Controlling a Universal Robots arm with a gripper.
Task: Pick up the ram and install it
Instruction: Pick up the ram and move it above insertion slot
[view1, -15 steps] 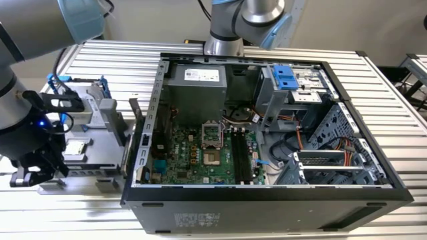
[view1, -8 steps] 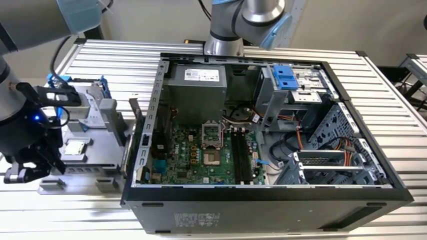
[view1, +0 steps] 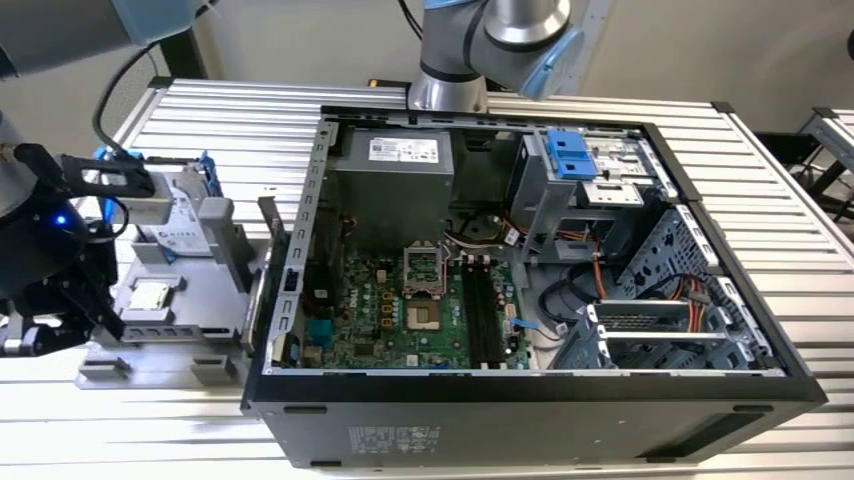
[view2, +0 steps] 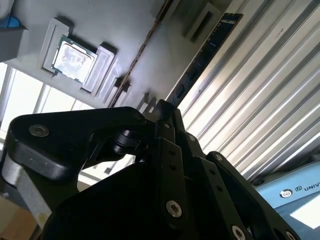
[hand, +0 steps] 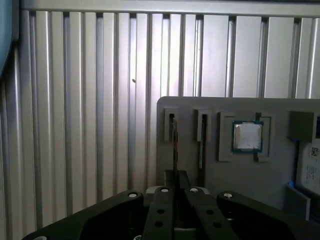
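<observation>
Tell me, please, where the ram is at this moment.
The ram is held in the gripper, above the grey holder on the exterior view's left, outside the computer case and near the processor chip.

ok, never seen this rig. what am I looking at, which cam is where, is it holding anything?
One robot arm with a gripper, working over a ribbed metal table. The exterior view is from a camera off the arm: an open PC case with its motherboard, and on the exterior view's left a grey parts holder. Both wrist views are from cameras riding on the arm, so the black links there are the gripper itself. They look at the holder: a processor chip lies in a pocket, and the ram is up out of its slot, between the gripper's fingers. A second stick stands beside it. The ram is gripped.
</observation>
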